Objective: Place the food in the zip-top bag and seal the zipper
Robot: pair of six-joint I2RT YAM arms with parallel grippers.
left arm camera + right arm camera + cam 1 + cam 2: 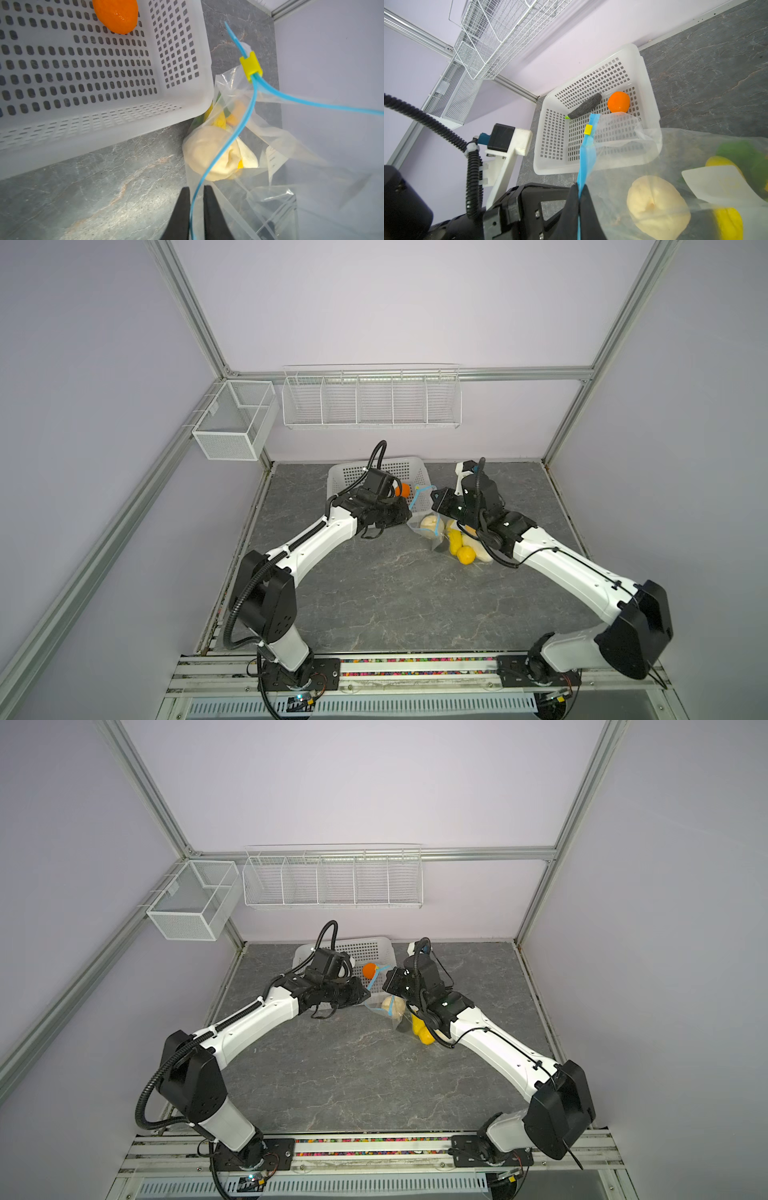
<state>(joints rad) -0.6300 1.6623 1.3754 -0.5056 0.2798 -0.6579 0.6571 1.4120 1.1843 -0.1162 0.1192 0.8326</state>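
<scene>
A white perforated plastic basket [415, 475] stands on the grey, marble-veined surface [395, 593], close to the back wall. Above it a white wire rack [371, 400] with five compartments hangs on the lilac wall [395, 302], just under a horizontal bar of the aluminium frame [519, 374]. A white mesh bin [235, 423] hangs on the frame near the left back corner. Along the front edge runs a metal rail with a multicoloured strip [415, 672].

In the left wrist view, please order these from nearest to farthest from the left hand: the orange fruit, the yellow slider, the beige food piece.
From the left hand:
1. Beige food piece, inside the clear bag, just ahead.
2. Yellow slider, on the blue zipper, farther along.
3. Orange fruit, in the white basket, farthest.
</scene>
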